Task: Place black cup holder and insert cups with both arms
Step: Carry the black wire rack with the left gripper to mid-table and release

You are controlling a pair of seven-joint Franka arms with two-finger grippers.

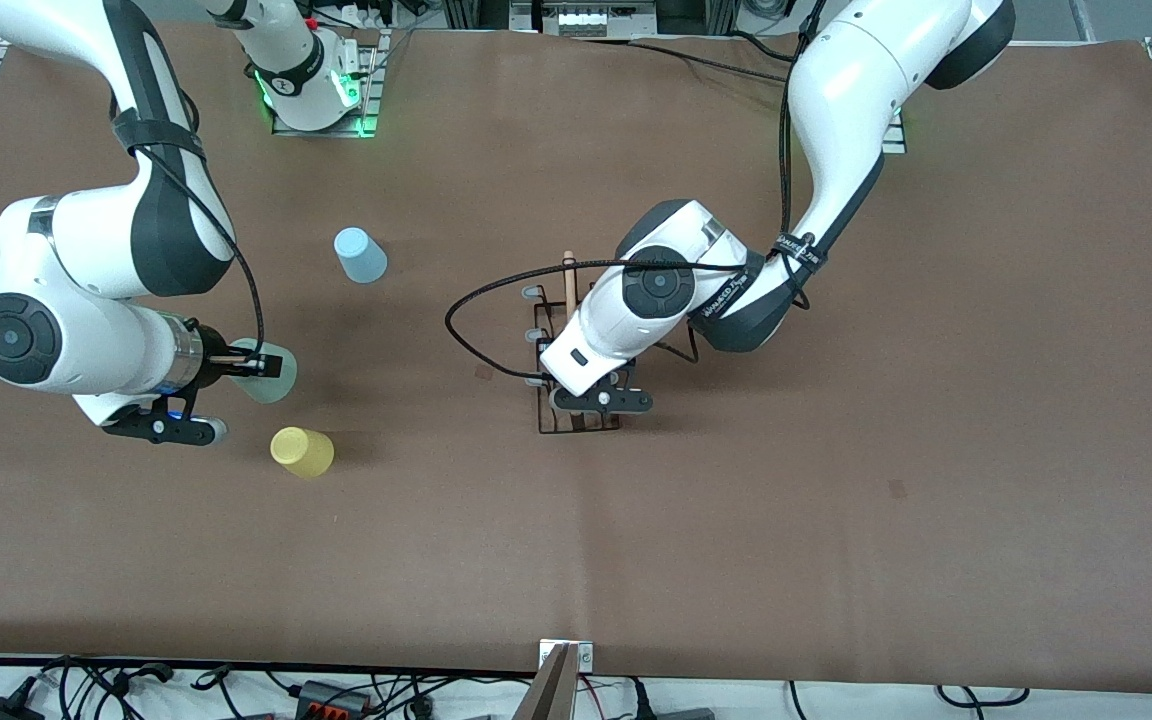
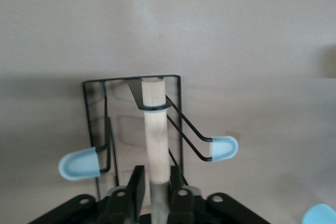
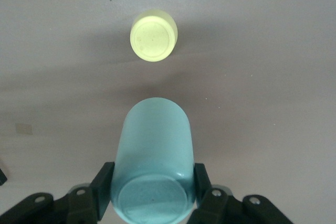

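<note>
The black cup holder (image 1: 569, 285) stands mid-table, a wire rack with a wooden rod handle (image 2: 154, 124) and pale-tipped prongs (image 2: 224, 148). My left gripper (image 1: 576, 340) is directly over it, its fingers (image 2: 135, 182) closed on either side of the rod. My right gripper (image 1: 261, 365) is shut on the pale green cup (image 3: 155, 150), held upside down over the table toward the right arm's end. The yellow cup (image 1: 302, 451) stands upside down, nearer the front camera than the green cup; it also shows in the right wrist view (image 3: 153, 36). The light blue cup (image 1: 360, 255) stands farther back.
The left arm's black cable (image 1: 466, 320) loops out beside the holder. The right arm's base (image 1: 316, 95) with green lights is at the table's back edge. A metal bracket (image 1: 561, 680) and loose wires lie along the front edge.
</note>
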